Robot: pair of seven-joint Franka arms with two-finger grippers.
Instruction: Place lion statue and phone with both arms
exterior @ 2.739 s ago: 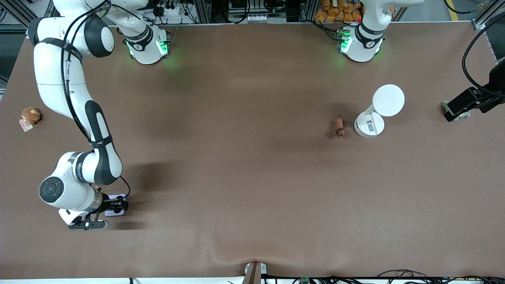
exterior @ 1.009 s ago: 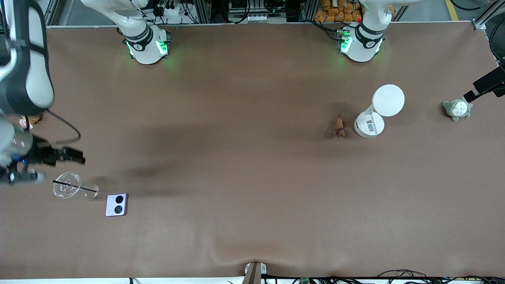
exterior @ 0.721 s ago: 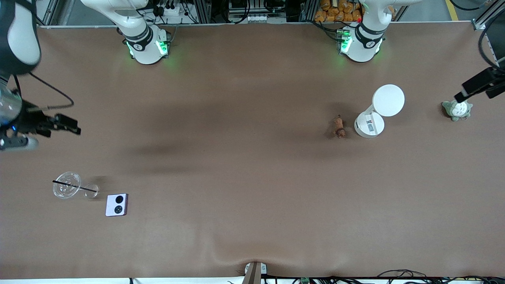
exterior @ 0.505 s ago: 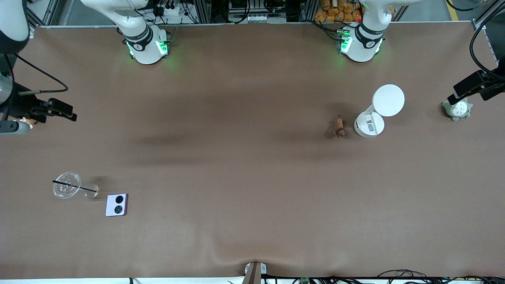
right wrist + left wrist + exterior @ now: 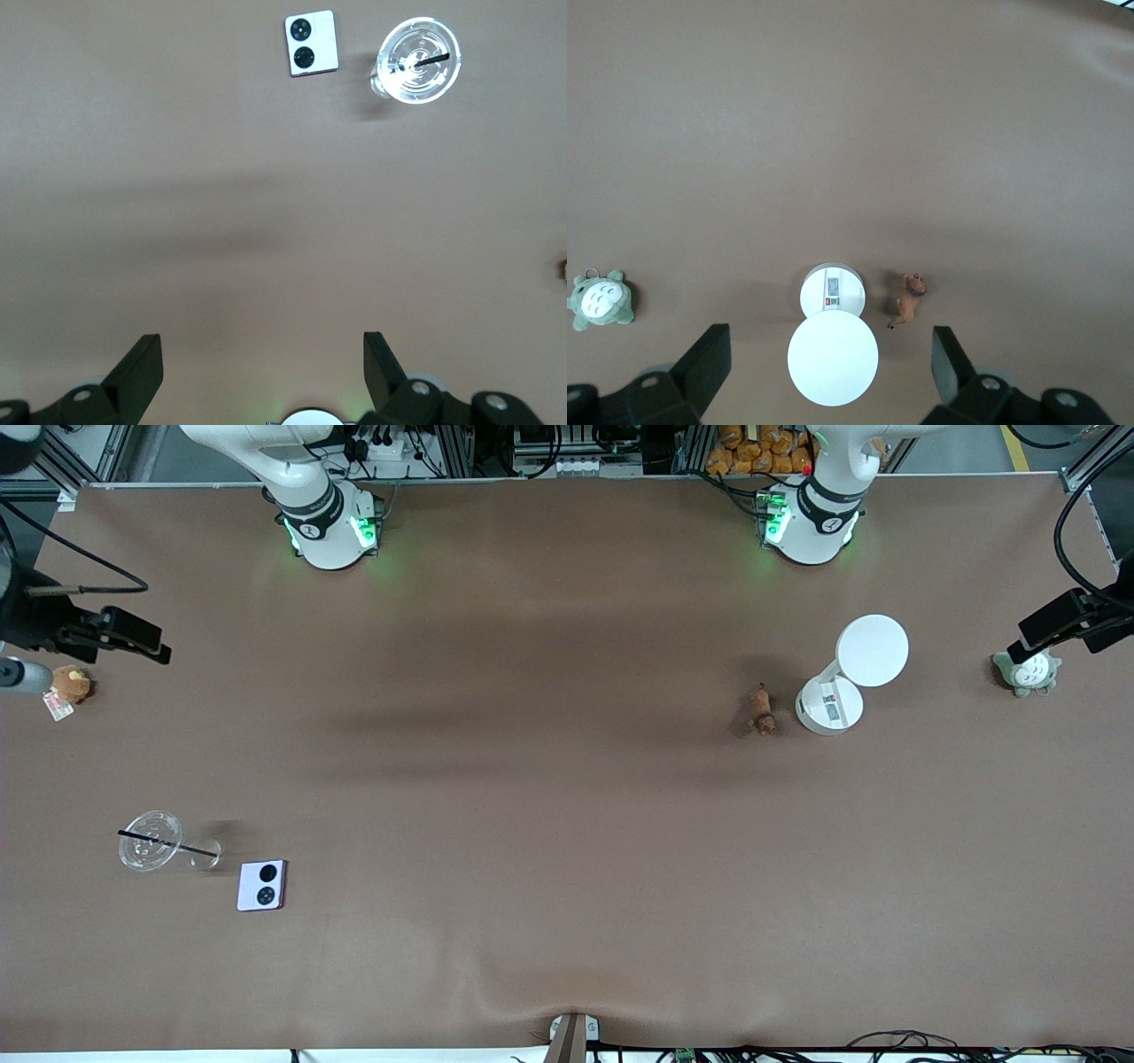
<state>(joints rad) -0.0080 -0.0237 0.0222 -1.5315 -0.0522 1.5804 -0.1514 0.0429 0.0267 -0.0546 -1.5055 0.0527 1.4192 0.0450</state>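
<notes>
The lion statue, a tiny orange-brown figurine, lies on the table beside a white round stand; the left wrist view shows this lion statue too. The lilac phone lies flat with its two black camera rings up, toward the right arm's end; it appears as the phone in the right wrist view. My left gripper hangs open and empty, high over the grey-green plush. My right gripper hangs open and empty, high near the brown plush. Neither touches anything.
A clear cup with a black straw stands beside the phone. The white stand carries a round disc top. A grey-green plush sits at the left arm's end, a brown plush with a tag at the right arm's end.
My right gripper let go of the phone, rose and swung from beside the cup to near the brown plush. My left gripper stayed high over the grey-green plush.
</notes>
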